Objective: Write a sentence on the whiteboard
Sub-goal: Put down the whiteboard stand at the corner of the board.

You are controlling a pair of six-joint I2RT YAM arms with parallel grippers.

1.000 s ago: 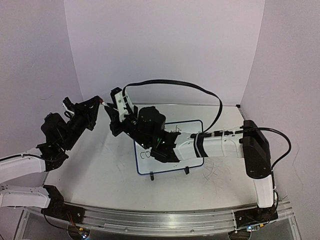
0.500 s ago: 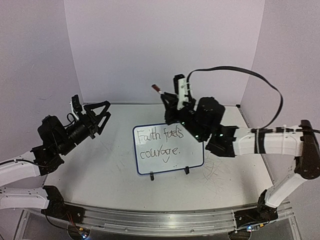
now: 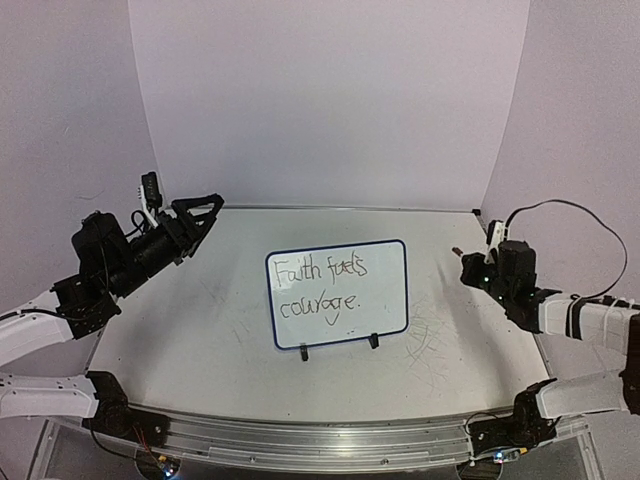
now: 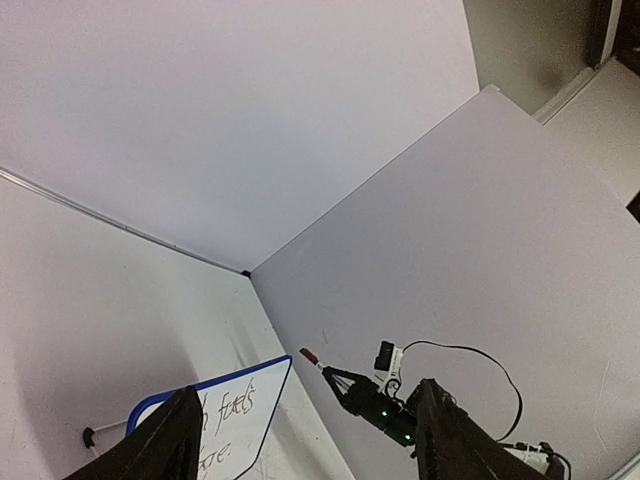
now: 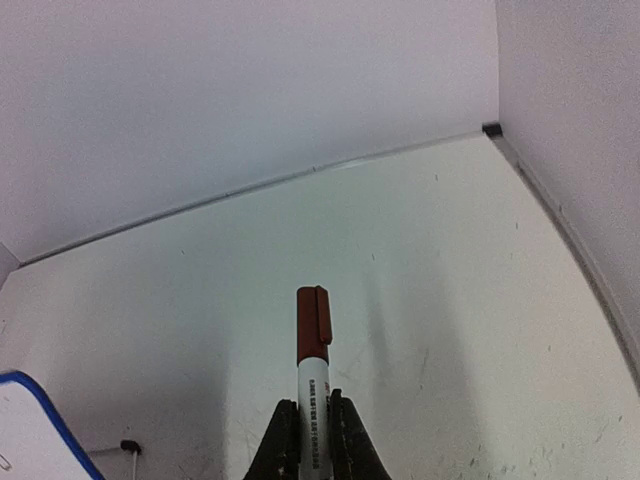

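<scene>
**Left.** The left arm's black two-fingered pincer (image 3: 212, 216) hangs above the left part of the large scuffed white counter (image 3: 190, 320). Its fingers are spread wide with nothing between them, and they point toward the middle of the scene.

**Centre.** The small rectangular whiteboard with a thin dark-blue rim and rounded corners (image 3: 386, 296) stands on the counter between the two arms, well apart from both. It is propped on two small black feet (image 3: 303, 352) at its near edge. Its face carries the thin dark handwritten sentence (image 3: 322, 286), which reads "Faith fuels" on the upper line and "courage." on the lower. The writing fills the left and middle of the board, and the right part is bare.

**Right.** The right arm's black pincer (image 5: 312, 402) is held above the counter near the right wall. It is pressed together on the white barrel of a marker with a brown-red cap (image 5: 313, 340). The capped end projects beyond the fingertips. A thin black cable (image 3: 560, 206) loops above this arm.
</scene>
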